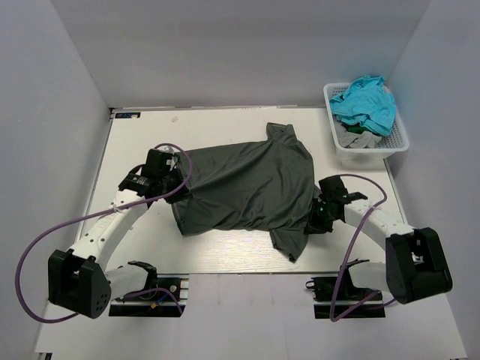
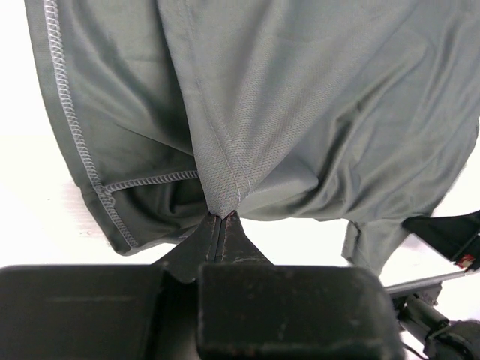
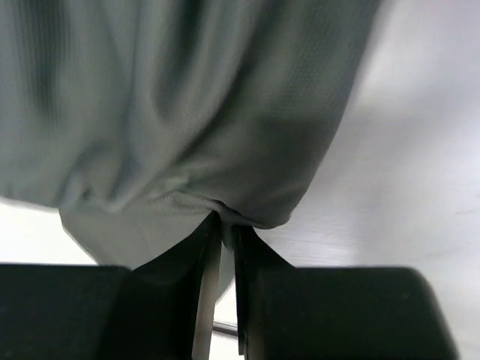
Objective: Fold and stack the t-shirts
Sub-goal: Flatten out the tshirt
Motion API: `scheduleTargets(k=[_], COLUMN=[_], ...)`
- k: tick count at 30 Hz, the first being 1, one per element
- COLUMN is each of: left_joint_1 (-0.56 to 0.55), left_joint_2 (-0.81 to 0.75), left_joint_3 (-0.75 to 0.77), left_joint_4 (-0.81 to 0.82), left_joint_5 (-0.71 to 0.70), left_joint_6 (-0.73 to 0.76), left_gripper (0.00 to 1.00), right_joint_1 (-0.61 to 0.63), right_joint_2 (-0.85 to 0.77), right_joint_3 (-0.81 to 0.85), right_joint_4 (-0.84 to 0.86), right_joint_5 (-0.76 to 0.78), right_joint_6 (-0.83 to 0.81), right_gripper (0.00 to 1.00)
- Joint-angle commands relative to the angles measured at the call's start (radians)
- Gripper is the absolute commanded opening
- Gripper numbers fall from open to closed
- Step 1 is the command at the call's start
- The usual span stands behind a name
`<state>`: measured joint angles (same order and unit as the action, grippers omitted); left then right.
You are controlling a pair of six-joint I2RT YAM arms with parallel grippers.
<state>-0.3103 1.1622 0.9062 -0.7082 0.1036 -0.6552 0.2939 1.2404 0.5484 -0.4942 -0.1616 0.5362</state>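
Note:
The dark charcoal-grey t-shirt (image 1: 244,187) lies spread and rumpled across the middle of the white table. My left gripper (image 1: 177,174) is shut on its left edge; the left wrist view shows the jaws (image 2: 223,216) pinching a fold of the cloth (image 2: 300,112) near the stitched hem. My right gripper (image 1: 315,214) is shut on the shirt's right side; the right wrist view shows the jaws (image 3: 225,221) pinching a bunch of the cloth (image 3: 172,112). A turquoise t-shirt (image 1: 366,101) and a pale grey one (image 1: 358,138) lie in the basket.
The white lattice basket (image 1: 401,135) stands at the table's far right. Purple cables loop from both arms over the table's near side. The table's near edge (image 1: 247,271) lies just below the shirt's sleeve.

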Motion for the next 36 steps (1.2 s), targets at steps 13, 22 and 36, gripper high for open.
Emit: scheduleTargets(k=[13, 22, 36], left_joint_1=[0.007, 0.007, -0.003], left_joint_2=[0.034, 0.034, 0.044], left_joint_3=[0.003, -0.006, -0.006], left_joint_4=[0.026, 0.046, 0.055], left_joint_5=[-0.039, -0.039, -0.030], left_joint_6=[-0.004, -0.004, -0.004], left_gripper=[0.00, 0.00, 0.00], right_joint_1=[-0.039, -0.050, -0.065], right_joint_2=[0.123, -0.016, -0.107], right_joint_3=[0.373, 0.280, 0.048], right_joint_4=[-0.193, -0.308, -0.198], right_joint_5=[0.516, 0.487, 0.248], right_joint_6=[-0.051, -0.018, 0.076], right_gripper=[0.07, 0.89, 0.77])
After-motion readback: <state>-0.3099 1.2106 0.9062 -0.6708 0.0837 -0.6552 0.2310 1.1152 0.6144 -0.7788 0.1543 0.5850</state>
